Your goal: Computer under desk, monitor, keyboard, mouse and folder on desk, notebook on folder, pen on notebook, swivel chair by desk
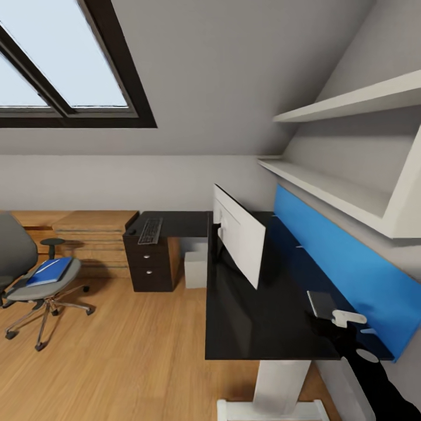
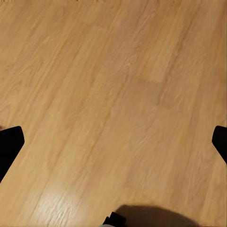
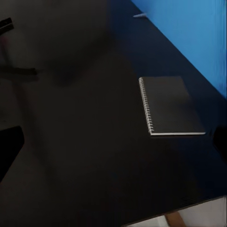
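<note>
The black-topped desk carries the monitor, its pale back towards me. On the desk's far wing lies the keyboard, with a small dark lump, seemingly the mouse, beside it. The pale computer stands under the desk. At the left, the swivel chair holds the blue folder on its seat. The notebook lies flat near the blue panel. My right gripper hovers open above the desk beside it. Over bare wooden floor, my left gripper is open and empty.
A dark drawer unit supports the far wing, and a white pedestal leg holds up the near end. Low wooden shelving runs along the back wall. White wall shelves overhang the blue wall panel. Wooden floor lies between chair and desk.
</note>
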You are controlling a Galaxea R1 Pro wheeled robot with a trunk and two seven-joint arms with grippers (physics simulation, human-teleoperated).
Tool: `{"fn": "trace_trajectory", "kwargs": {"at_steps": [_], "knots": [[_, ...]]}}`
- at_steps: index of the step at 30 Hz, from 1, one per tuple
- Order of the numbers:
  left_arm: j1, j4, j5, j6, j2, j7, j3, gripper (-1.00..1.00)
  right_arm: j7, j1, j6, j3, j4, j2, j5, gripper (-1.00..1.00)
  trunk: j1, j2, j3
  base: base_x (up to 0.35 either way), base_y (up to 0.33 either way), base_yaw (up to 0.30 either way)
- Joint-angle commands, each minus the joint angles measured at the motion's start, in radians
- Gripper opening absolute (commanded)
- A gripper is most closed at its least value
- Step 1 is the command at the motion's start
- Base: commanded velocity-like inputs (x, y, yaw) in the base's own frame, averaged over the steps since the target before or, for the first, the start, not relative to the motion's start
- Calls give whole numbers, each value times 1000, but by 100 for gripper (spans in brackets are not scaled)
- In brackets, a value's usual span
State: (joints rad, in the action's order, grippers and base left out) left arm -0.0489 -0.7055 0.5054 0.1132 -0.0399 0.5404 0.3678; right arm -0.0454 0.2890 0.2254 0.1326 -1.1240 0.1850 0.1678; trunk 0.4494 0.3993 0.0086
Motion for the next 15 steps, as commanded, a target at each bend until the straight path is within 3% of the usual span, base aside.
{"fn": "trace_trajectory", "kwargs": {"at_steps": [1, 10, 15], "knots": [[-1, 0, 11, 13, -2, 7, 8, 100, -2, 0, -12, 1, 14, 5, 12, 100, 1, 1, 0, 158, -96, 0], [-1, 0, 11, 41, -2, 8, 7, 100, 22, 1, -45, 5, 49, 13, 11, 100, 1, 1, 0, 103, -64, 0], [-1, 0, 12, 43, -3, 8, 7, 100, 22, 8, -46, 5, 115, 13, 10, 100, 1, 1, 0, 173, -6, 0]]}}
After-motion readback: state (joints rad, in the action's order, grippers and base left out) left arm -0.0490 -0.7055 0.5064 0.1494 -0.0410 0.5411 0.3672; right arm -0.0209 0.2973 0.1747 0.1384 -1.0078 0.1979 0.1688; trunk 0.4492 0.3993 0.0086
